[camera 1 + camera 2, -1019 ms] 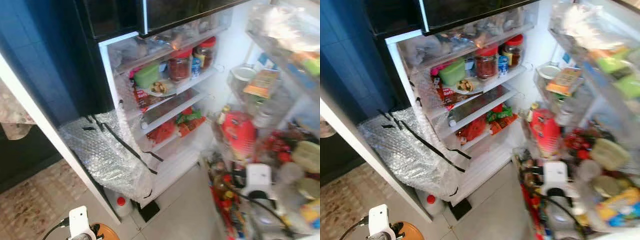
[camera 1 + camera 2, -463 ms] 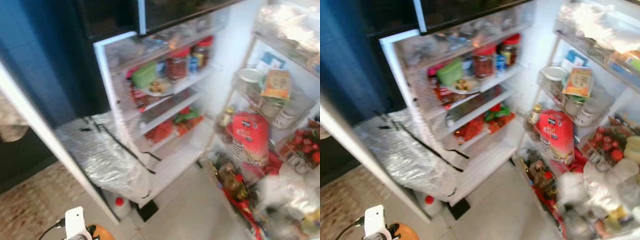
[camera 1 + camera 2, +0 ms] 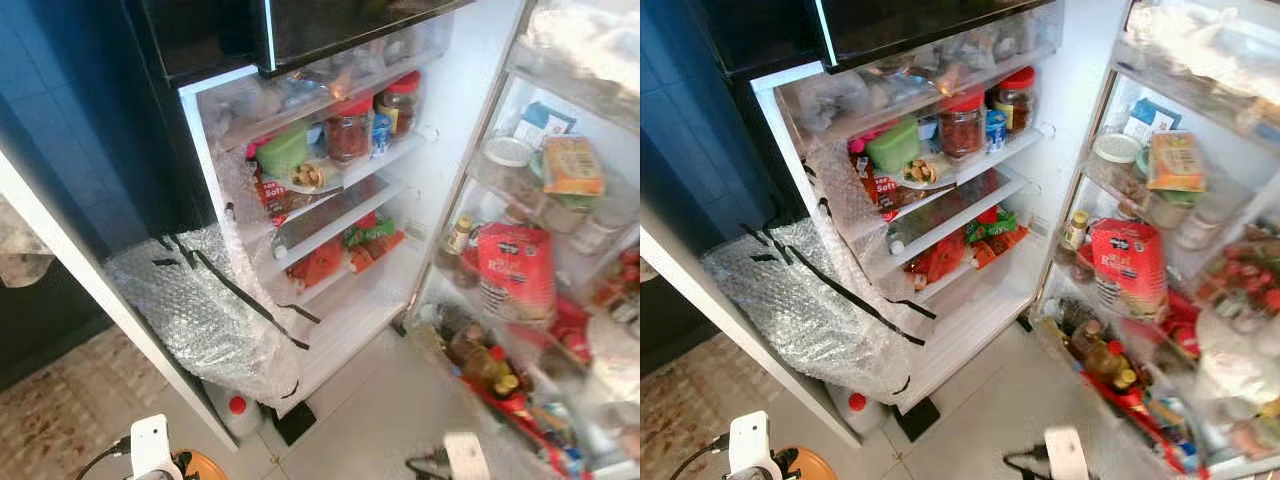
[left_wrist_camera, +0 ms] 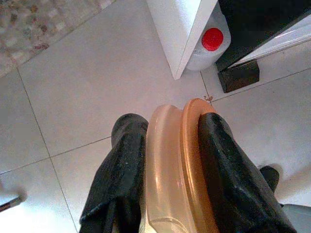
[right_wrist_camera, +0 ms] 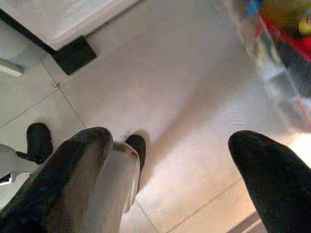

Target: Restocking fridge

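The fridge (image 3: 440,150) stands open, its shelves (image 3: 330,215) holding red-lidded jars (image 3: 350,128), a green tub (image 3: 283,152) and red packets. The door rack (image 3: 545,330) on the right carries a red bag (image 3: 515,268), bottles and packets. My left gripper (image 4: 170,126) hangs low over the floor, shut on an orange-rimmed translucent container (image 4: 172,174), whose edge also peeks out at the bottom left (image 3: 205,467). My right gripper (image 5: 170,141) is open above the tiles, nothing between its fingers; its white wrist mount (image 3: 465,455) sits low before the door rack.
Bubble wrap with black tape (image 3: 205,305) covers the fridge's lower left side. A red-capped white jug (image 3: 237,410) and a black block (image 3: 297,422) sit at the fridge base. Bare tile floor (image 3: 385,400) lies between the fridge body and the door.
My right arm has dropped from in front of the door rack to the bottom of the view. The camera has shifted slightly. The left gripper still holds the container.
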Motion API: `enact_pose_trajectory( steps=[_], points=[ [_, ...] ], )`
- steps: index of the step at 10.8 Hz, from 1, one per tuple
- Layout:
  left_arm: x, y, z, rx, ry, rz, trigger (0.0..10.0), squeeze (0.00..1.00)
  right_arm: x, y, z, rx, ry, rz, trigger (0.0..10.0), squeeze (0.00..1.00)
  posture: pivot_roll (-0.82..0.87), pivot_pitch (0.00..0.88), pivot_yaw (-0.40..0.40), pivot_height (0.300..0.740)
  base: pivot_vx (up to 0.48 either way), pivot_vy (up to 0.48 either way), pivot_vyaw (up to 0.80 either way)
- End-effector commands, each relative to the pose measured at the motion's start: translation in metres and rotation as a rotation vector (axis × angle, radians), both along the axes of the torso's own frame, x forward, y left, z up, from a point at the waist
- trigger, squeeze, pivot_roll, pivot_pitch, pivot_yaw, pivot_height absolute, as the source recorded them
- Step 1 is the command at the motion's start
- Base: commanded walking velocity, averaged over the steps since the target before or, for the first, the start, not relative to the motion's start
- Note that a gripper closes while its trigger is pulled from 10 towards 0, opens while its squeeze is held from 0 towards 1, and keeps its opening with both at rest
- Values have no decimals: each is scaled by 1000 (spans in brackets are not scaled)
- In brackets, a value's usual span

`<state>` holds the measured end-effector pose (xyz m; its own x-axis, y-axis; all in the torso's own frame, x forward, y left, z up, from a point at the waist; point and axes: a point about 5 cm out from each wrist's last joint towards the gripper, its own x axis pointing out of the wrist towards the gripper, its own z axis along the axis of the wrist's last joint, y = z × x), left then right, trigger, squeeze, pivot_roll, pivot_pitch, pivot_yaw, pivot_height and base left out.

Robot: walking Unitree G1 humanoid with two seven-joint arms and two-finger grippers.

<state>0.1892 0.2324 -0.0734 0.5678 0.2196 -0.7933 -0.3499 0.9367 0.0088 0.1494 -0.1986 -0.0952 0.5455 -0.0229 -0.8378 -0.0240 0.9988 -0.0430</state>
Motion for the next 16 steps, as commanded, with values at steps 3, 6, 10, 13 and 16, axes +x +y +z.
enact_pose_trajectory(
  steps=[3,6,10,13,16],
  points=[
    [-14,-7,-9,-25,58,3,10000,0,0,6,-1,32,10,-52,10000,0,-145,0,22,740,0,0,0],
    [-16,-7,-10,-14,71,-7,10000,0,-1,9,-2,28,12,-30,10000,0,-144,0,19,740,0,-86,0],
    [-15,-8,-10,-7,74,-21,10000,0,-5,8,-3,32,31,-29,10000,0,-146,0,16,740,0,-255,325],
    [-13,-9,-9,-9,69,-17,10000,0,-5,7,-4,10,33,-5,10000,0,-143,17,11,740,0,-257,267],
    [-11,-7,-8,-3,64,-11,10000,0,-4,9,-3,22,31,-5,10000,0,-140,29,12,740,0,-254,583]
  ],
)
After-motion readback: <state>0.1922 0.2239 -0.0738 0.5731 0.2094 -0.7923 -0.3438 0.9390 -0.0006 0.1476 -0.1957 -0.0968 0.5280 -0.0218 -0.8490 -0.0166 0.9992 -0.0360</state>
